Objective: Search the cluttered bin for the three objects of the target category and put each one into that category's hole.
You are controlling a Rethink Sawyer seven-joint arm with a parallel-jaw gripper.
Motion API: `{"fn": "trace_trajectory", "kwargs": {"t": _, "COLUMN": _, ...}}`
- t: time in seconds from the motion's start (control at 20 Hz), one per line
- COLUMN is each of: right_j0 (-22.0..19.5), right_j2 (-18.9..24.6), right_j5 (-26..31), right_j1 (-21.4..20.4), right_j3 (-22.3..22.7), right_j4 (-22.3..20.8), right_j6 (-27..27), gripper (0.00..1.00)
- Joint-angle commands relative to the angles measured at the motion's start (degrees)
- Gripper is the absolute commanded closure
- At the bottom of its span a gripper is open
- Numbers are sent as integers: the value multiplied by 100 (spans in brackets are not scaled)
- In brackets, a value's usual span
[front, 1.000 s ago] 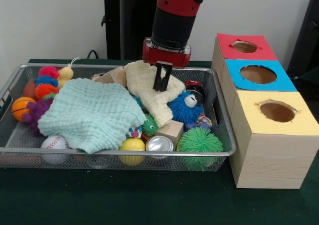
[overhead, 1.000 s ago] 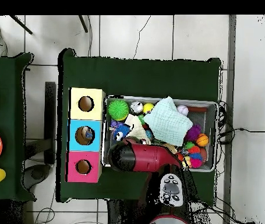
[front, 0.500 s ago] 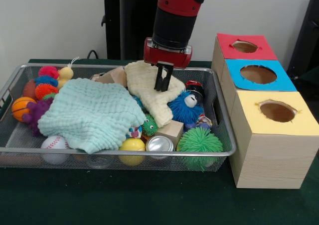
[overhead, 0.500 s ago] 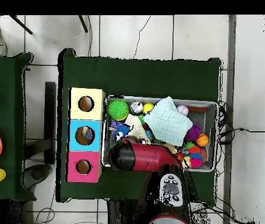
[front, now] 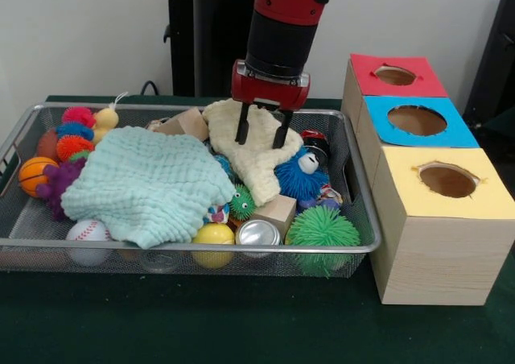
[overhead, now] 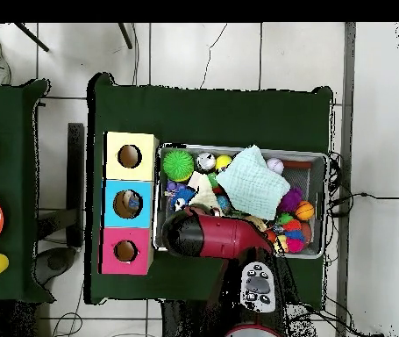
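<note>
Green table [front: 241,332] | wire bin [front: 358,247], full, beside three-hole box [front: 434,243] | cream cloth [front: 249,150] at bin rear | claw [front: 262,132]: spread astride cloth, pressed together earlier | regrasp likely; targets not identifiable.

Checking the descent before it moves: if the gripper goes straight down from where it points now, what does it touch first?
Most likely the cream cloth: the open gripper hangs just above it, fingers straddling its raised fold.
</note>
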Motion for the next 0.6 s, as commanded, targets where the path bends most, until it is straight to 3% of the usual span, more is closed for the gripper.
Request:
{"fn": "trace_trajectory", "kwargs": {"t": 0.05, "right_j0": -179, "right_j2": 314, "right_j5": -350, "right_j1": 50, "right_j3": 132, "right_j4": 194, "right_j6": 1082, "gripper": 0}}
{"fn": "trace_trajectory", "kwargs": {"t": 0.4, "right_j0": -354, "right_j2": 531, "right_j5": -131, "right_j1": 35, "right_j3": 217, "right_j4": 290, "right_j6": 1022, "gripper": 0}}
{"fn": "trace_trajectory", "kwargs": {"t": 0.6, "right_j0": -299, "right_j2": 562, "right_j5": 515, "right_j1": -432, "right_j3": 239, "right_j4": 513, "right_j6": 1009, "gripper": 0}}
